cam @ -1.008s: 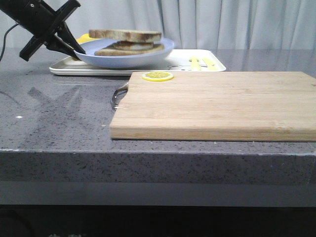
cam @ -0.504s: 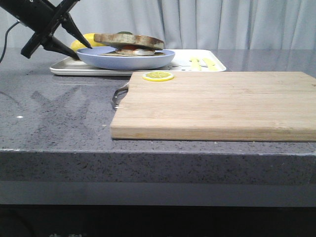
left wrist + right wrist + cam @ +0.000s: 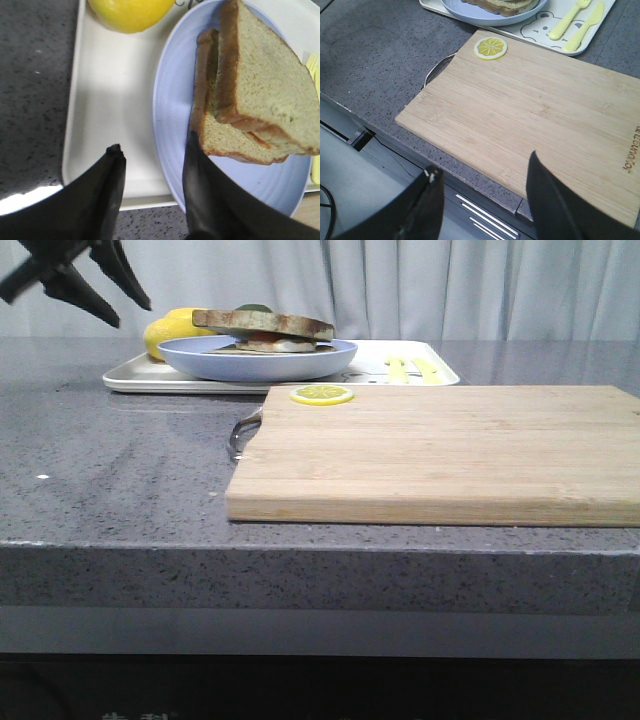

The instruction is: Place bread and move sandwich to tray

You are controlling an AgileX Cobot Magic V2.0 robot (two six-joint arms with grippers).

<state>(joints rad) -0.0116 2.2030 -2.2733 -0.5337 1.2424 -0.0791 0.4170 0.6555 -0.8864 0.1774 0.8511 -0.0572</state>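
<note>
The sandwich (image 3: 262,328) lies on the pale blue plate (image 3: 300,362), which rests on the white tray (image 3: 130,380). Its top slice is the thick bread (image 3: 270,95), with a flatter slice (image 3: 220,135) under it. My left gripper (image 3: 130,312) hangs open above and to the left of the plate, holding nothing. In the left wrist view that gripper (image 3: 154,142) spans the plate's rim (image 3: 172,100) and bare tray (image 3: 110,100) from above. My right gripper (image 3: 485,165) is open and empty over the table's front edge, near the cutting board (image 3: 535,110).
A wooden cutting board (image 3: 440,450) with a metal handle (image 3: 238,435) fills the near right of the table and carries a lemon slice (image 3: 321,394) at its far corner. A whole lemon (image 3: 165,330) and yellow cutlery (image 3: 410,367) also lie on the tray.
The plate was tilted in my left gripper one second ago; it now sits flat on the tray. The left gripper let go, opened and rose up and to the left.
</note>
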